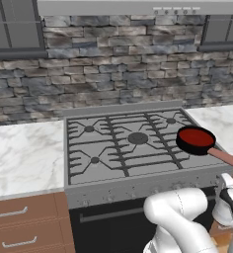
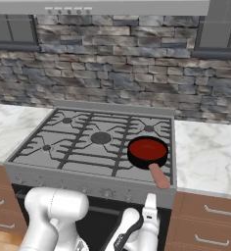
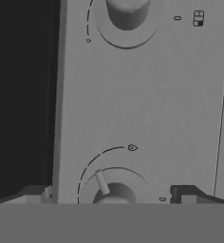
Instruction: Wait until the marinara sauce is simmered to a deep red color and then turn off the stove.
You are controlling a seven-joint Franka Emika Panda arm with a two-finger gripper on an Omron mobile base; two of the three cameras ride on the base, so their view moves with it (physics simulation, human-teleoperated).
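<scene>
We see the sauce [image 1: 195, 137] as a deep red disc inside the skillet [image 2: 147, 152], sitting on the front right burner of the stove [image 1: 123, 143]; the skillet's tan handle [image 2: 160, 176] points toward the stove's front edge, out over the knob panel. The other burners carry nothing, and marble counter [image 1: 24, 155] flanks the stove on both sides, with a stone wall [image 2: 117, 63] behind. Our arm is folded low in front of the oven door [image 1: 108, 230], wrist dropped below the front right corner of the stove, under the skillet handle. In the hand view the gripper [image 3: 115, 197] is up close against the grey knob panel [image 3: 171, 104], a knob [image 3: 115, 194] sitting between the two fingertips [image 3: 185, 193]; its pointer mark [image 3: 101, 182] is angled up-left inside a dial arc. The tips stand apart on either side of the knob, with visible gaps to it, so the fingers are spread and not clamped on it. A second knob [image 3: 127, 12] sits further along the panel at the top of that view, with the black oven door along the left edge.
</scene>
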